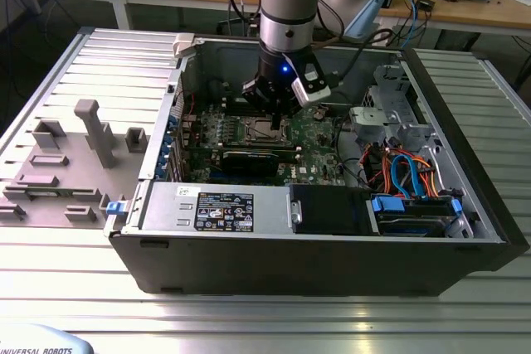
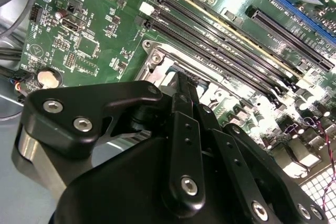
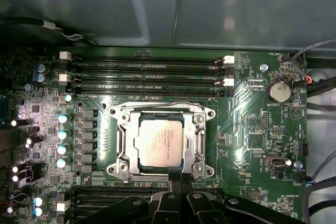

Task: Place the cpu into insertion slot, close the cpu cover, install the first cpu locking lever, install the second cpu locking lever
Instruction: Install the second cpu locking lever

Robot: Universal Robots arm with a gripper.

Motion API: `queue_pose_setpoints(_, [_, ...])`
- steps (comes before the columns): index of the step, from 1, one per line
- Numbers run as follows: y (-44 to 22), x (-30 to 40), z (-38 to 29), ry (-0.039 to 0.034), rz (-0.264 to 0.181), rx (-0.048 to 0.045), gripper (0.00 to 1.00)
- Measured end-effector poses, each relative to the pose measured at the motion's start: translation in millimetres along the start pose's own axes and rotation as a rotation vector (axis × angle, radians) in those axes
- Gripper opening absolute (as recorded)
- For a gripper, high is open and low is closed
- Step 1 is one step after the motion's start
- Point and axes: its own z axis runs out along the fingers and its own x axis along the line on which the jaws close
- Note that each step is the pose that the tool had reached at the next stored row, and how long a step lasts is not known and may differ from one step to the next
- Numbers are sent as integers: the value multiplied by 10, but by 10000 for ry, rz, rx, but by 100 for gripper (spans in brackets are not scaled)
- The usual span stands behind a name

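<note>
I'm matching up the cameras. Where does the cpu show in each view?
Exterior view: cpu sits mid-board under the gripper.
First wrist view: cpu at centre.
Second wrist view: I can't make it out.
Shared landmark: memory slots beside the socket.

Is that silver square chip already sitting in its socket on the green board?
Yes. In the first wrist view the cpu lies flat inside the insertion slot, framed by its silver metal rim.

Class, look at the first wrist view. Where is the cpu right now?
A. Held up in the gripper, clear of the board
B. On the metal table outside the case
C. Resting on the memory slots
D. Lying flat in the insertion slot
D: the cpu lies flat in the insertion slot, its silvery top framed by the metal rim.
</note>
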Motion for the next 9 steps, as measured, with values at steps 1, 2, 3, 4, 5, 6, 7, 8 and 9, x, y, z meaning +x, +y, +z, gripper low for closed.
queue_pose_setpoints(1, [-7, 0, 0, 0, 0, -3, 11])
queue_pose_setpoints(2, [-16, 0, 0, 0, 0, -7, 11])
queue_pose_setpoints(3, [-18, 0, 0, 0, 0, -8, 11])
queue_pose_setpoints(4, [-19, 0, 0, 0, 0, -10, 11])
queue_pose_setpoints(5, [-20, 1, 0, 0, 1, -10, 11])
queue_pose_setpoints(6, [-21, 1, -1, 0, 1, -11, 11])
queue_pose_setpoints(7, [-23, 0, -1, -1, 0, -11, 11])
queue_pose_setpoints(8, [-24, 1, -1, 0, 0, -12, 11])
queue_pose_setpoints(9, [-26, 1, -1, 0, 0, -13, 11])
